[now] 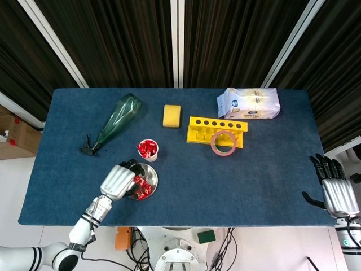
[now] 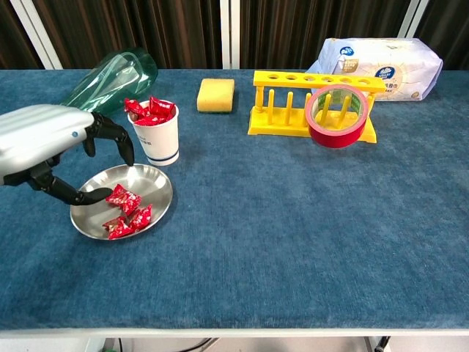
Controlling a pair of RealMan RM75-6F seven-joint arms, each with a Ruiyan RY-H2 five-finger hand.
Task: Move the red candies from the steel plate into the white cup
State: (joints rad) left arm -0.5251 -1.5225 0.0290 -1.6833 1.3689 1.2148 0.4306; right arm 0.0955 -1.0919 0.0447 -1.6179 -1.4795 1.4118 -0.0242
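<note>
One steel plate [image 2: 157,189] holding about three red candies [image 2: 123,198], though their wrappers overlap and the exact count is hard to tell; one white cup [image 2: 156,139] heaped with several more red candies, too bunched to count. One green bottle [image 1: 116,122]; one yellow sponge [image 2: 216,94]; one yellow rack [image 2: 287,110] with six holes along its top; one roll of red tape [image 2: 335,116]; one white packet [image 2: 381,59]; two robot hands, the left hand [image 2: 40,139] and the right hand [image 1: 337,194].
</note>
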